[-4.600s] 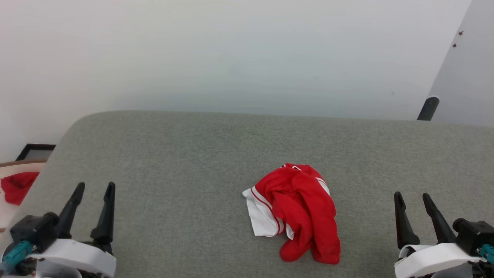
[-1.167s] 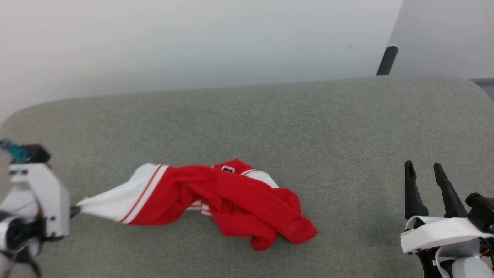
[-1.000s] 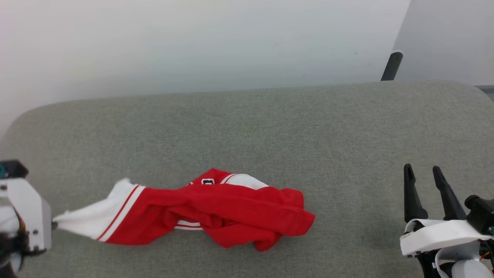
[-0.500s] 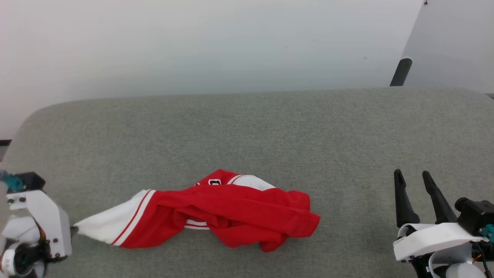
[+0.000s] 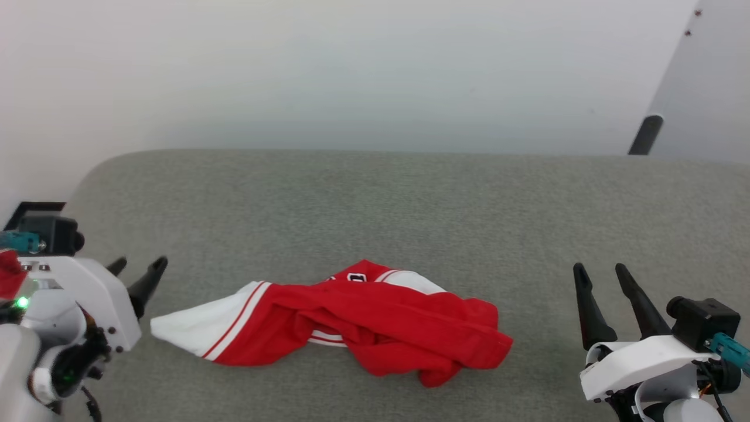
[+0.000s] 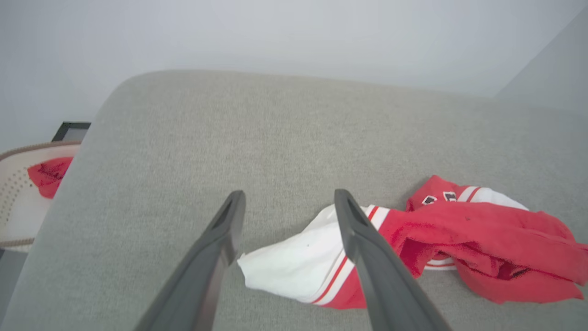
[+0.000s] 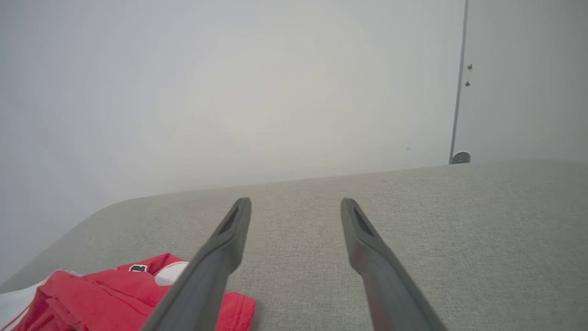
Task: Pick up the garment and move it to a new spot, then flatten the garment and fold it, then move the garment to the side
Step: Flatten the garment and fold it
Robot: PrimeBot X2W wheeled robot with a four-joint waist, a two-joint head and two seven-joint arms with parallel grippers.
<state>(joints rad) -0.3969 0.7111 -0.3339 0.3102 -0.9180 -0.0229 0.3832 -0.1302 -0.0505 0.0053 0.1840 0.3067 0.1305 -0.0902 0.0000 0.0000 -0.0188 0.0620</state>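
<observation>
Finds the jersey point(image 5: 363, 319) lying loose on the grey table point(image 5: 375, 199), near the front and about midway across, as a crumpled strip running left to right. Shows a white panel point(image 5: 196, 322) with red-white trim at its left end, flat on the table. Bunches into red folds toward the right end. Carries a scrap of black, white-edged lettering point(image 5: 357, 276) on the far fold, too creased to read.

Puts the left gripper point(image 5: 140, 265) at the lower left of the head view, just beside the white corner, fingers spread wide and gripping nothing. From the left wrist, looks past that gripper point(image 6: 289, 195) onto the jersey point(image 6: 464, 230), with the white corner in the gap between the two fingers, resting on the table point(image 6: 275, 124), and one finger crossing in front of the striped trim. Cannot tell whether that finger brushes the fabric.

Puts the right gripper point(image 5: 599, 269) at the lower right, well apart from the red end, fingers likewise wide and empty, pointing toward the far edge. From the right wrist, frames bare table point(image 7: 459, 207) between the fingers of that gripper point(image 7: 295, 202), with the jersey point(image 7: 92, 294) at the bottom left corner.

Beyond the table's left edge, catches a pale basket point(image 6: 18, 202) holding a red cloth point(image 6: 48, 174), and a dark frame point(image 6: 71, 131) behind it. Backs onto a plain white wall point(image 5: 351, 70).
</observation>
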